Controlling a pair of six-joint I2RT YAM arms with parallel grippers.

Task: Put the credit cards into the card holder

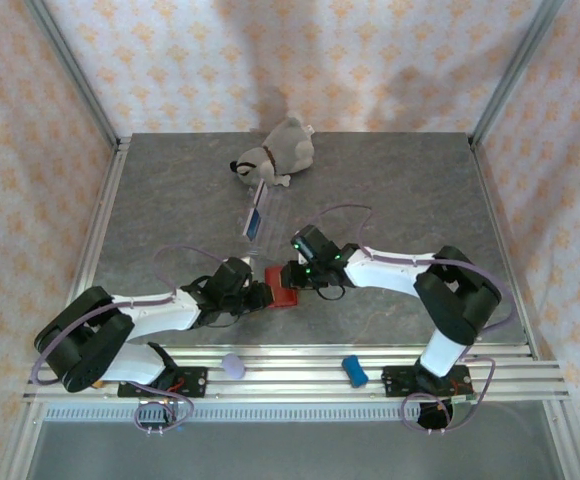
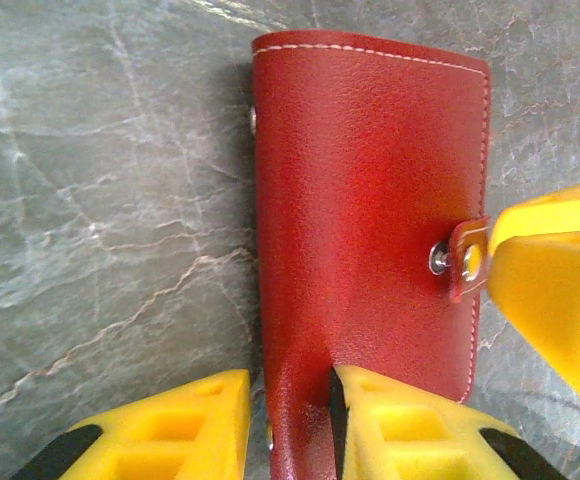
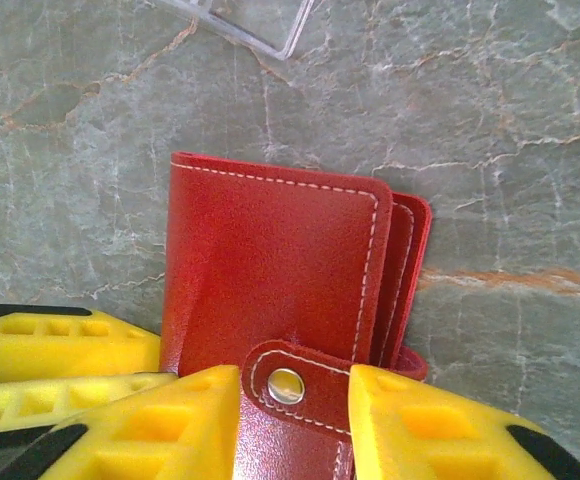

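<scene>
Left wrist view: your left claw (image 2: 292,400) is part open around the near edge of the red card holder (image 2: 370,180). Your right claw (image 3: 295,385) sits either side of its tab (image 3: 300,405); you cannot tell if it squeezes. Bare table (image 2: 100,200) spreads at 9 o'clock, clear case (image 3: 255,22) at 12.

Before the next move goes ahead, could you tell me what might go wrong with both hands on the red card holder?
1. The left hand is part open around only a narrow edge of the card holder; a pull from the other side could drag it free.
2. The right hand flanks the small snap tab; it may slip off when tugging.
3. Both hands sit close together and might collide.
</scene>
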